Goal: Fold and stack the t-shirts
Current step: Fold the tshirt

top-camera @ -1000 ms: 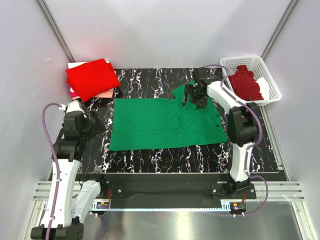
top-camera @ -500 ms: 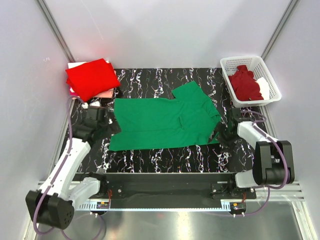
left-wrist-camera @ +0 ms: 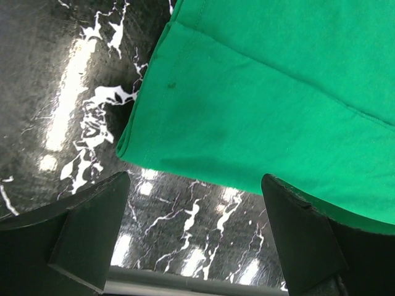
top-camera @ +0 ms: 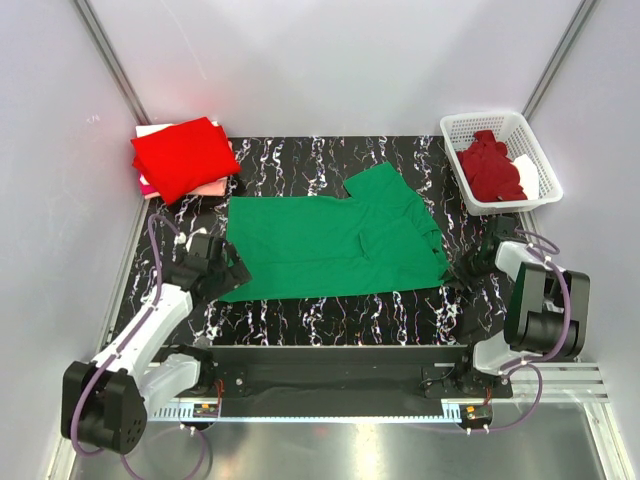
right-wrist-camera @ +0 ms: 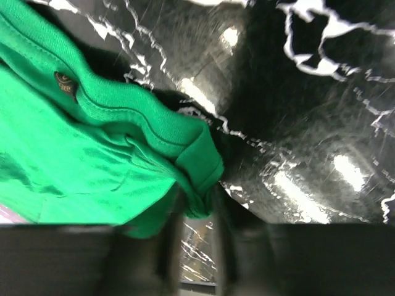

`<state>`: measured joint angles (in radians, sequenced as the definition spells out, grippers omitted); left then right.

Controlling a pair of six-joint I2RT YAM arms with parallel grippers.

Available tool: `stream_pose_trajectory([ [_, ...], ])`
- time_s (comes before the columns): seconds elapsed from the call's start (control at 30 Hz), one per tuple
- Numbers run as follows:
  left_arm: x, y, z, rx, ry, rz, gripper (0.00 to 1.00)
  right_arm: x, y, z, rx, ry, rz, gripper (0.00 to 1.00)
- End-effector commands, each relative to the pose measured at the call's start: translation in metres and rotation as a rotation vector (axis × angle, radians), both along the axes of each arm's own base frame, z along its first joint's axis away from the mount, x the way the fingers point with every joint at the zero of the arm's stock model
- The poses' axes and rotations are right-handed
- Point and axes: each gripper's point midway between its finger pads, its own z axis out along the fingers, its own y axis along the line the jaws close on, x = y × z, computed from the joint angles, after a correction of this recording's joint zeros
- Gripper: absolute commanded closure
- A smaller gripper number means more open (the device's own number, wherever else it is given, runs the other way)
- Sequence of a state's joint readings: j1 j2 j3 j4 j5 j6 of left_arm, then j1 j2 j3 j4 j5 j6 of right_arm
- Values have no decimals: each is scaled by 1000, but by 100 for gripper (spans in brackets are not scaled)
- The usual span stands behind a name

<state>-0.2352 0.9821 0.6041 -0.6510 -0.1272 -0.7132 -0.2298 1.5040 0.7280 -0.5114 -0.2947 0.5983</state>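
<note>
The emerald green t-shirt [top-camera: 330, 245] lies spread flat mid-table. My left gripper [top-camera: 232, 272] is at its front-left corner, open. In the left wrist view the gripper [left-wrist-camera: 197, 240] has its fingers wide apart over bare table, just short of the green hem [left-wrist-camera: 185, 154]. My right gripper [top-camera: 468, 268] is at the shirt's front-right corner. In the right wrist view its blurred fingers [right-wrist-camera: 174, 234] stand narrow, with a bunched fold of green hem [right-wrist-camera: 200, 166] between them. A folded red t-shirt [top-camera: 185, 155] lies on a pink one [top-camera: 208, 187] at the back left. A maroon t-shirt [top-camera: 490, 168] fills the basket.
The white lattice basket [top-camera: 455, 128] stands at the back right, with a white garment [top-camera: 528, 176] beside the maroon one. The black marbled table [top-camera: 330, 315] ends in a metal rail near the arm bases. Grey walls close in on both sides.
The right arm swung from the shirt's back sleeve to its front-right corner, and its fingers closed in on the hem. The left gripper moved forward to the front-left corner.
</note>
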Motion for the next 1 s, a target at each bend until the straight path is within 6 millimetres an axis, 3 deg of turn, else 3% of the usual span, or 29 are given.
stream_pose_trajectory([
  [0.0,15,-7,2,-40,-60,17,7,8,-14,-8,-52,-26,-8,76],
  [0.1,15,-10,5,-54,-62,12,7,9,-26,-5,-117,-30,-29,93],
  [0.23,13,-10,21,-60,-80,3,7,5,-40,-1,-194,-27,-79,94],
  [0.3,10,-8,36,-52,-98,-4,7,4,-46,1,-226,-26,-104,84],
  [0.33,9,-7,42,-49,-104,-5,7,4,-47,2,-232,-26,-107,62],
  [0.4,8,-7,63,-49,-132,-26,6,2,-50,3,-251,-16,-119,44],
  [0.43,12,-8,83,-49,-171,-38,5,3,-51,4,-254,-18,-122,28],
  [0.57,9,4,127,56,-234,-135,2,4,-52,24,-268,-65,-135,18],
  [0.7,11,21,147,180,-284,-173,1,26,-39,79,-226,-264,-89,15],
  [0.73,11,23,148,192,-291,-180,1,37,-32,99,-227,-321,-61,15],
  [0.8,12,25,147,210,-304,-187,1,52,-21,121,-244,-384,-2,15],
  [0.83,13,25,145,210,-309,-185,1,69,-6,146,-260,-450,52,15],
  [0.9,13,25,141,204,-335,-179,1,87,5,148,-301,-420,130,14],
  [0.93,12,25,143,202,-345,-177,1,108,14,176,-309,-477,156,14],
  [0.97,12,26,147,207,-360,-176,1,115,24,178,-308,-469,196,14],
])
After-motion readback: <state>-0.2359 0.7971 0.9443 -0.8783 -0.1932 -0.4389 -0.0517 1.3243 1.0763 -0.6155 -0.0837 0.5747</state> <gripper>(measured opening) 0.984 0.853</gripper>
